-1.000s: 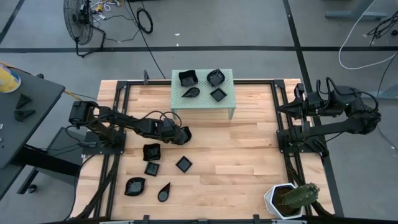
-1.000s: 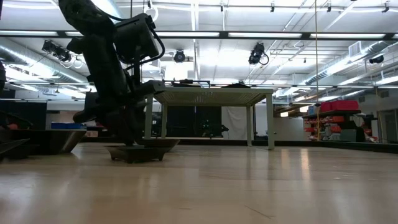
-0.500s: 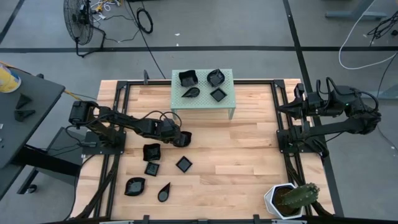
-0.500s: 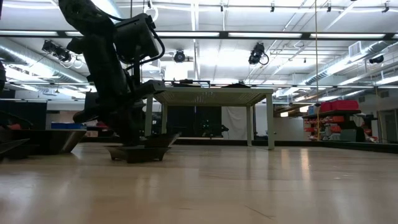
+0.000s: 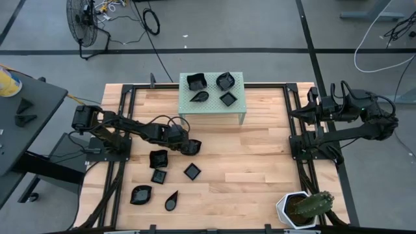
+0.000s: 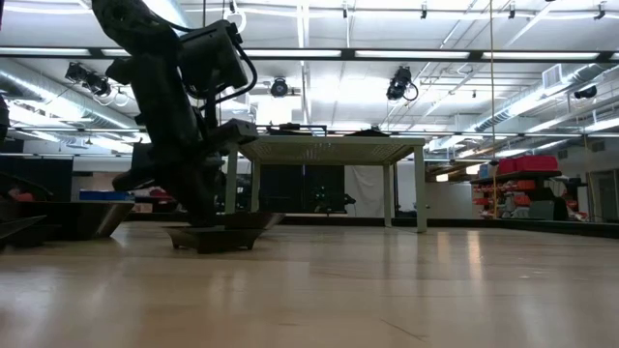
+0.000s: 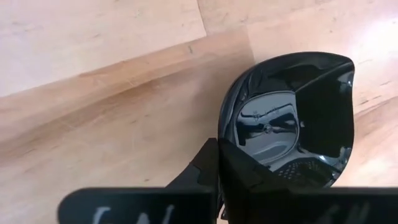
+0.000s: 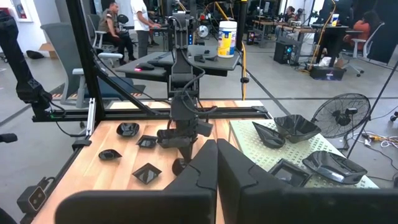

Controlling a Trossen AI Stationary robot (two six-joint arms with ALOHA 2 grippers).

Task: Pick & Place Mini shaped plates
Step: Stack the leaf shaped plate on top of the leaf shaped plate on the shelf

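My left gripper (image 5: 187, 146) is over the middle left of the table, slanting down, shut on a glossy black mini shaped plate (image 7: 286, 118). That plate (image 6: 222, 232) sits on the wood. Several more black plates lie nearer the front left, among them a wavy one (image 5: 158, 158), a small square one (image 5: 192, 171) and a teardrop (image 5: 171, 200). Several others rest on the pale green perforated stand (image 5: 211, 110) at the back. My right gripper (image 8: 217, 165) is shut and empty, held high at the table's right edge. My left gripper pinches the plate's rim (image 7: 231, 138) on the side toward the table's left, between its two fingers. The fingers (image 7: 205, 171) slant down from the left. The plate's base stays on the table, seen in the low view; its hollow faces up.
A white hexagonal pot with a cactus (image 5: 302, 208) stands at the front right corner. Black frame rails (image 5: 292, 130) run along the table's left and right sides. Bare wood lies between the stand and the cactus pot.
My left gripper has shut on the plate's rim while the arm stayed in place. The plate has slid a little toward the table's near edge, and in the low view its side away from the fingers has tipped slightly up.
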